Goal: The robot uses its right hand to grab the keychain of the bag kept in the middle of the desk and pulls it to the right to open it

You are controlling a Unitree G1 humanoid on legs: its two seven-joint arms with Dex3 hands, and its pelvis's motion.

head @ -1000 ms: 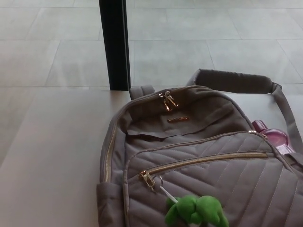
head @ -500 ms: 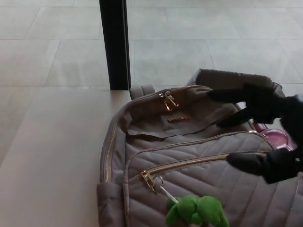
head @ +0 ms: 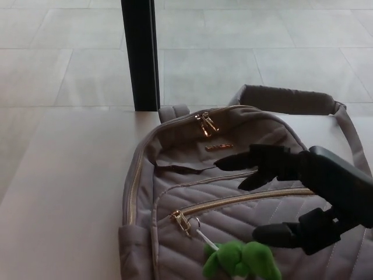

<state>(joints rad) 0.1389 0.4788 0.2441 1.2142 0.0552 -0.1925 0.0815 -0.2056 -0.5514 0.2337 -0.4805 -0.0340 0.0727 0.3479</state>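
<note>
A grey quilted bag (head: pixel 233 198) lies flat on the pale worktop (head: pixel 64 198). Its green plush keychain (head: pixel 240 261) hangs from the gold zipper pull (head: pixel 182 221) at the left end of the front pocket zipper, by the picture's lower edge. The right robot hand (head: pixel 291 198) hovers over the bag, released, fingers (head: pixel 250 162) spread, its thumb just right of the keychain, not touching it.

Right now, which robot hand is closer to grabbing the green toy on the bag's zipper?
The right hand. It hovers open over the grey bag, its thumb just right of the green keychain that hangs from the gold zipper pull. The left hand is not in view.
</note>
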